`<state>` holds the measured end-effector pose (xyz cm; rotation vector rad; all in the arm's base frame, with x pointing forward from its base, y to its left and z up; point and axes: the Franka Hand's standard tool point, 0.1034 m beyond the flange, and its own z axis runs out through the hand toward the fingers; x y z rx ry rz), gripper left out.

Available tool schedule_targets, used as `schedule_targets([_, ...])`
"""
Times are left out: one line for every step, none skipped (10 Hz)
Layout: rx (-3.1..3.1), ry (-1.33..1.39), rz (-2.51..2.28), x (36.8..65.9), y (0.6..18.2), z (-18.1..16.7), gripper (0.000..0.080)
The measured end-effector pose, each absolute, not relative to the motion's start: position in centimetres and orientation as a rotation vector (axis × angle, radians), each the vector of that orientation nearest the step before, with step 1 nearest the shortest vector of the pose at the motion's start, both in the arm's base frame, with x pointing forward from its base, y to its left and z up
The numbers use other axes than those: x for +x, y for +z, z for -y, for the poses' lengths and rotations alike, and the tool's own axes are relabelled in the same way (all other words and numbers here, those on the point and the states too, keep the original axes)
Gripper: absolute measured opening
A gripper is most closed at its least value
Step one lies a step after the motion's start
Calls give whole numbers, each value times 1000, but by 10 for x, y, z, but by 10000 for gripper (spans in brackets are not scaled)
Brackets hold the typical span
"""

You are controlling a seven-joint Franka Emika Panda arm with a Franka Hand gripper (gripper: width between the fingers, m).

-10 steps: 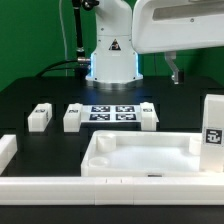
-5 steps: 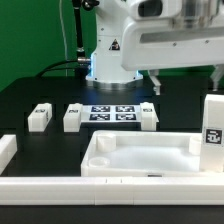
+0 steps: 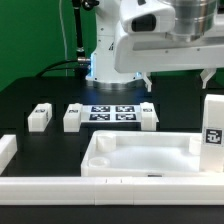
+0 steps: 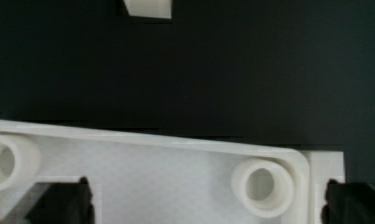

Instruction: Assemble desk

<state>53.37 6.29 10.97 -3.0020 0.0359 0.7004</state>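
Wrist view puts the pincer [image 4: 207, 205] closest of all: its two dark fingertips [image 4: 63, 200] stand far apart at the frame's edge, spread wide with nothing between them. Directly beneath the pincer lies the desk top [image 4: 148, 160], a white slab whose rim crosses under the gap, with a round socket [image 4: 264, 181] just inside one fingertip and part of another by the opposite one. Past that rim, farther from the pincer, comes bare black table [image 4: 202, 70], and beyond it a block leg [image 4: 148, 8] is partly in sight. In the exterior view the pincer hangs well above the desk top and touches nothing. A tall leg [image 3: 213, 125] stands upright just beside the desk top's end, below and slightly outward of one finger. The marker board [image 3: 112, 112] lies on the table off to the pincer's side, toward the exterior view's left. A second leg [image 3: 73, 117] and a third leg [image 3: 39, 117] lie beyond it, well apart from the pincer. The step in hand looks like an approach to grip the leg beside the marker board. To do that well, the arm should move on past the rim and descend so the leg comes centred between the fingers. The tips should straddle the leg rather than land on it, and should close only once they are below the leg's upper edge. The tall leg nearby is the obvious thing to avoid brushing, and a skewed grip would likely swing the leg on the table.
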Motion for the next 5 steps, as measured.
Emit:
schedule_targets([-2972, 843, -53, 511, 100, -51, 649])
schedule_targets([-2971, 924, -47, 489, 85, -42, 649])
schedule_targets([-2949, 1022, -61, 467, 72, -41, 649])
schedule_targets([-2926, 1104, -71, 463, 69, -44, 649])
schedule_targets([-2902, 1167, -72, 465, 70, -43, 649])
